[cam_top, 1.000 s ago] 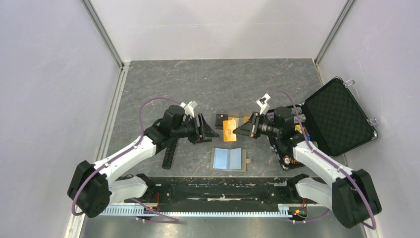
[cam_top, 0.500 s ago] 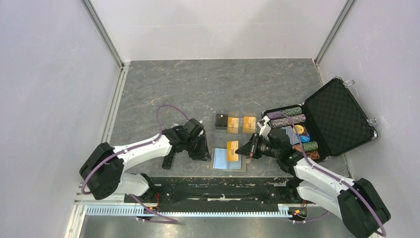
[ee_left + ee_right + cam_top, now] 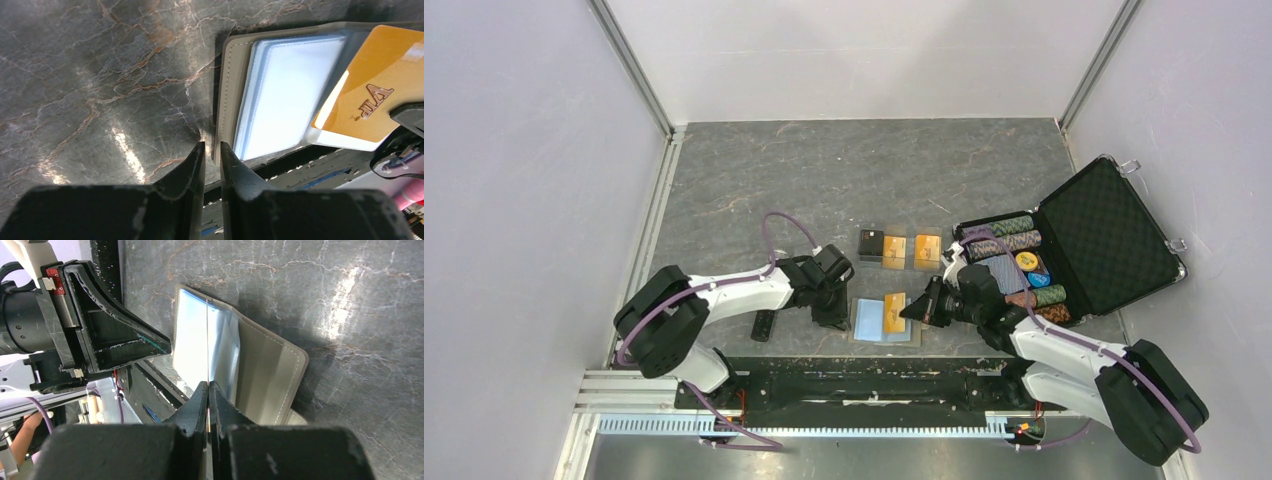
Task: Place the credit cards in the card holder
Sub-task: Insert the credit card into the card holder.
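Your right gripper clamped an orange card, arm low over the card holder; left gripper nearly together, grip unclear.

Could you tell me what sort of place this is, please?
Likely a lab robot cell: plain white walls, a grey marbled tabletop, a left arm and right arm bolted at its near edge.

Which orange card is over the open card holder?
The orange card pinched in the right gripper, above the card holder. The two other orange cards lie farther back, beside the black card.
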Robot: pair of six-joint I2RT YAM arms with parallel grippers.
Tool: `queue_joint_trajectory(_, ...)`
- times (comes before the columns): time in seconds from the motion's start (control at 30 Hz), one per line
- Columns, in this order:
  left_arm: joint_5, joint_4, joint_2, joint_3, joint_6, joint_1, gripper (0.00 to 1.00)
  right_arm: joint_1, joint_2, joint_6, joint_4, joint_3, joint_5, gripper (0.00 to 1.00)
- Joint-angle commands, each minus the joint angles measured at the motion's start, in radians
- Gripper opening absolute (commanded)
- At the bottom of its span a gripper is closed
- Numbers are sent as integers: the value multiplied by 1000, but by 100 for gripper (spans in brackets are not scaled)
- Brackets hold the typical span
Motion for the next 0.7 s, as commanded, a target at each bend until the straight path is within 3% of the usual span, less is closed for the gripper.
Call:
queue_joint_trajectory(0.0, -23, 24, 27, 38, 14, -12, 22, 19, 9, -13, -37, 12, 63, 0)
queue_joint_trajectory(0.67, -17, 26, 67, 57, 21, -29, 19, 98, 106, 81, 82, -14, 80, 0)
